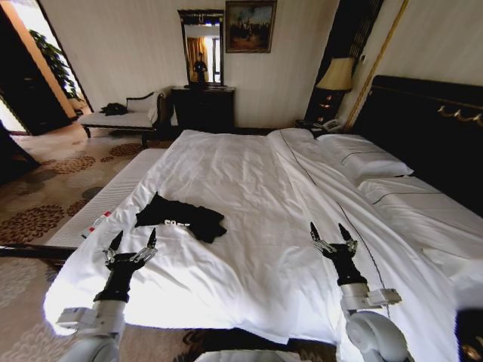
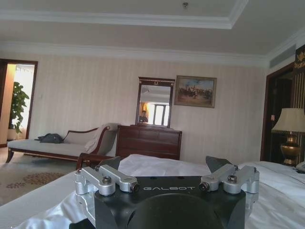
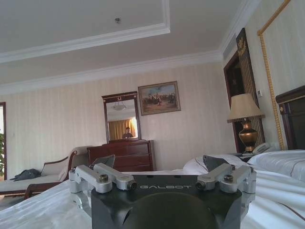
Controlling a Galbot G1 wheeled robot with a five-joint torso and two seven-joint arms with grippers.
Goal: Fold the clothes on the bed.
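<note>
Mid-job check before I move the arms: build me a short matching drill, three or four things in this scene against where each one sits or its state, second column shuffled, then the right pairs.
Things:
1. T-shirt
2. left gripper
3. right gripper
4. pillows

Places or states:
A. at the headboard end of the bed
B. open, over the duvet's near edge, just short of the black cloth
C. crumpled on the duvet, on the robot's left half
D. open, over bare white duvet on the robot's right

Pairs: 1-C, 2-B, 3-D, 4-A
</note>
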